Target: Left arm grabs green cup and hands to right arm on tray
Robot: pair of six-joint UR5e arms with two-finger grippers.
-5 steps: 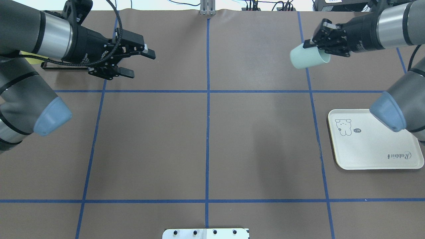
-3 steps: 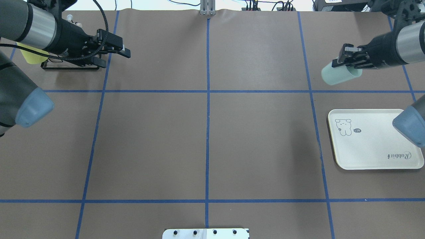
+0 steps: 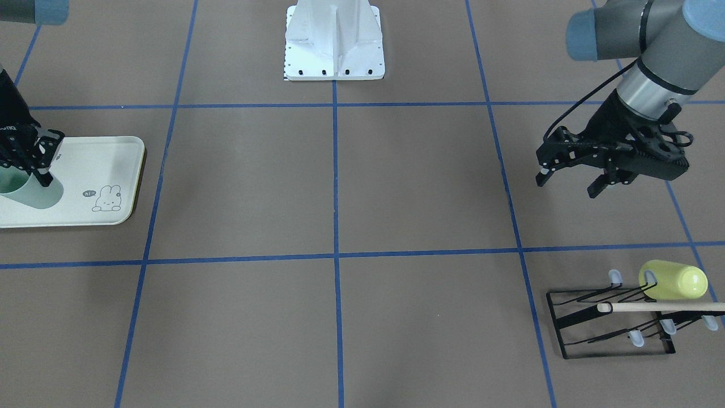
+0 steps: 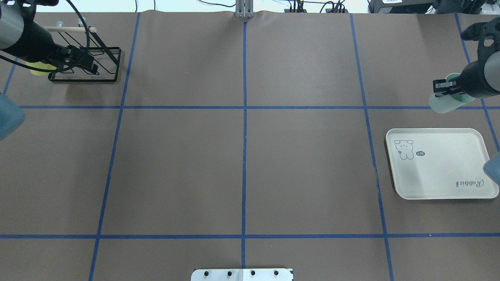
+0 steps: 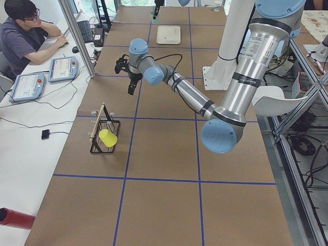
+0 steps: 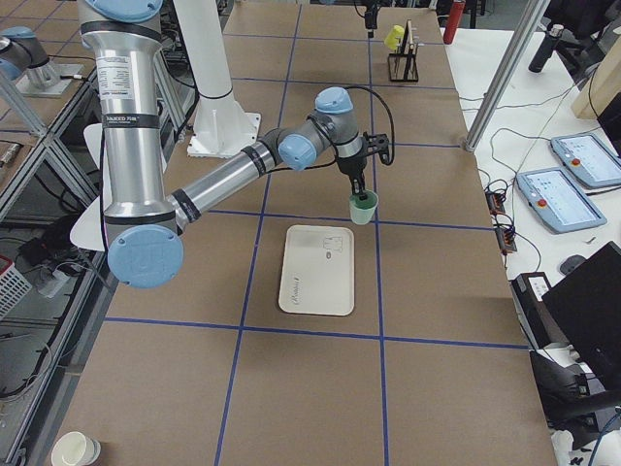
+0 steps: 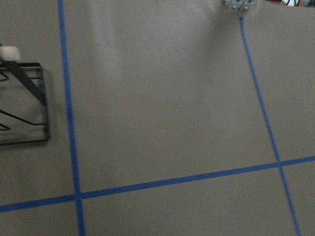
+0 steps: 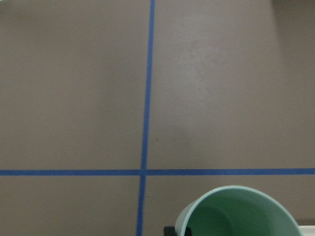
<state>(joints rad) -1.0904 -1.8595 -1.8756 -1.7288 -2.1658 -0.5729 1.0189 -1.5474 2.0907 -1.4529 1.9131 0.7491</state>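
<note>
A small pale mint-green plastic cup [image 6: 363,208] hangs in the air. The black right fingers [image 3: 44,177] of the grey tubular right arm [image 6: 233,173] hold it, closed on one side of its rim and pinching the thin wall. The cup is close to upright: its long axis runs near vertical, with the open mouth up toward the wrist camera and the base down. It is near the far edge of the flat cream-white rectangular tray [image 4: 441,175], not clearly over it, and touches nothing below.

The matching grey left arm [image 5: 184,92] is well apart, across the brown paper-covered surface [image 4: 175,168]. Its black left fingers [image 3: 599,184] are spread wide and empty. Near them, a black wire rack [image 3: 614,326] holds a brighter yellow-green cup [image 3: 674,280] on its side.

The handover looks done, and only the setting down remains. The risk lies in the narrow rim pinch, which could let the cup swing or slip while it is carried. If it is lowered onto the tray's raised edge, or released too high, the light cup would likely tip and roll off.
</note>
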